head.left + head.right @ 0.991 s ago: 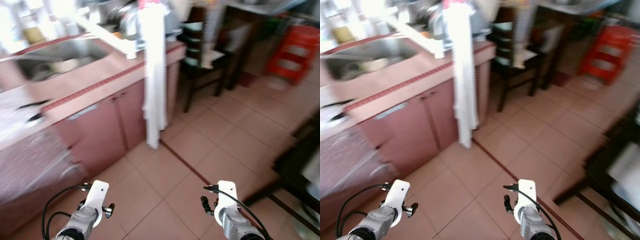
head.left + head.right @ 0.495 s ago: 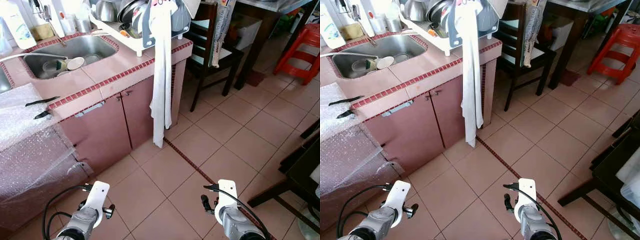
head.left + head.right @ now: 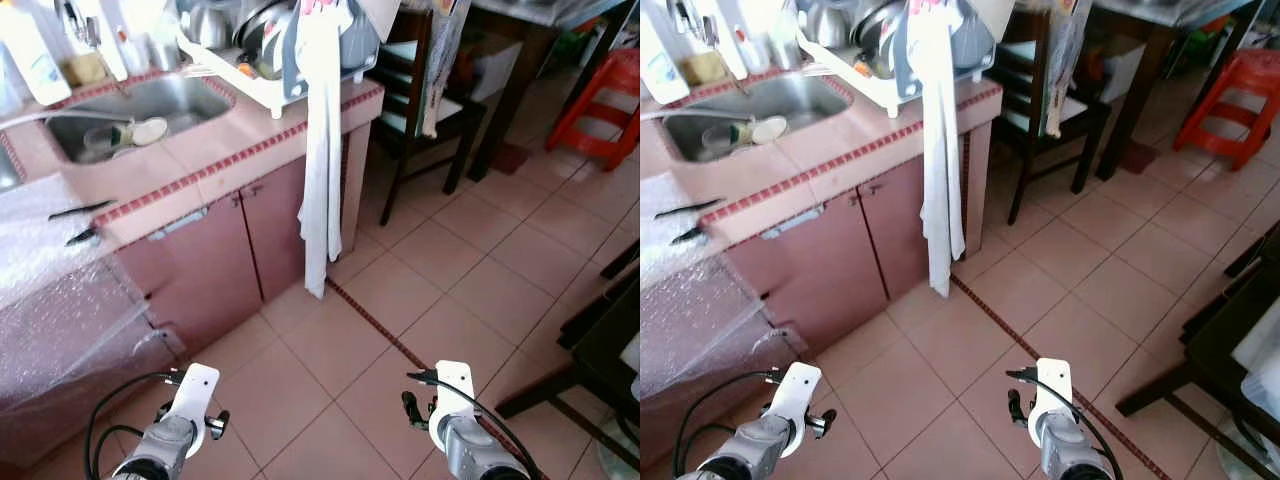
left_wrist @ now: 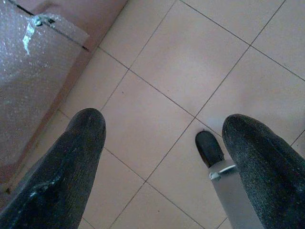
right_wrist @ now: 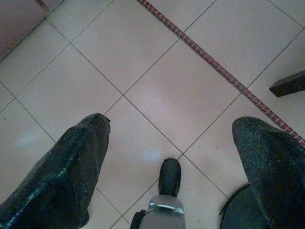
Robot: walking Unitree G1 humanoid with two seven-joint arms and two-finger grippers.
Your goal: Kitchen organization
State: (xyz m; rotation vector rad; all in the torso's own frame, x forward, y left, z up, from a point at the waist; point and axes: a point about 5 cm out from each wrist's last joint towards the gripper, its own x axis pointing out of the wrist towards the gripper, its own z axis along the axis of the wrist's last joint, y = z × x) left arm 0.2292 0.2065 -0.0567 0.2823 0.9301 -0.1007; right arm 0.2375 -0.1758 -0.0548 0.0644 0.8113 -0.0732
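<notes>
- Standing on the tiled floor (image 3: 470, 300) in front of the pink worktop (image 3: 200, 150), I have both arms low and idle; my left tool (image 4: 157, 157) and my right tool (image 5: 169, 157) are both released, fingers spread over bare tiles, grasping nothing.
- What there is to organise sits up on the worktop, well apart from either tool: the sink (image 3: 140, 100), the dish rack (image 3: 270, 45) and the bottles (image 3: 30, 60) behind the sink.
- Inside the sink I make out what look like a white dish (image 3: 150, 130) and a cup or two; they are likely hard, wet and breakable, so I would take a rim firmly and lift slowly.
- In the dish rack stand metal pots and pans, which I judge stiff and fairly heavy; a handle or rim would be my hold.
- A white towel (image 3: 320, 170) hangs from the rack down the cupboard doors (image 3: 235, 250); soft and limp, best pinched near its top.
- Bubble wrap (image 3: 50, 280) covers the worktop's left end, with two dark utensils (image 3: 80, 222) on it; light, thin, tricky to pinch.
</notes>
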